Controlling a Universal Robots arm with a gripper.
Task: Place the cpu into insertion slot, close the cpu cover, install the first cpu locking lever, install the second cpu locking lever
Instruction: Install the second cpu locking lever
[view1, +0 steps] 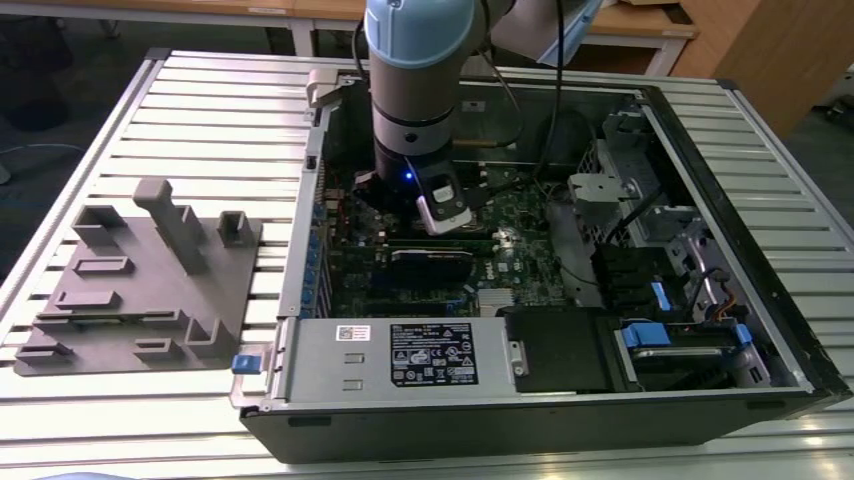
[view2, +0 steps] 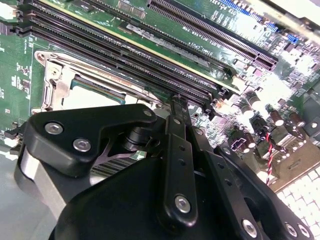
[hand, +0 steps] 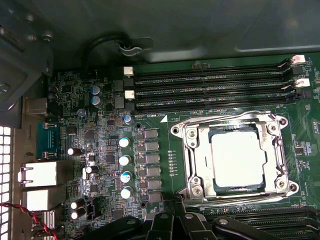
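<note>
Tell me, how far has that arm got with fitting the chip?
The cpu already sits in the insertion slot, and the silver cpu cover looks lowered around it, its window showing the chip's top. The pincer hangs just beside the socket, holding nothing that shows. Whether either locking lever is latched, I cannot tell.

Black label (view1: 434, 352) on the grey power supply box (view1: 320, 375), at six o'clock in the open computer case (view1: 747, 250) in the exterior view: white print and symbols, not legible. White sticker (view1: 351, 332) at ten o'clock from it: not legible. Motherboard (view2: 15, 65) in the second wrist view: small white lettering (view2: 187, 51) between the long slots, unreadable.
</note>
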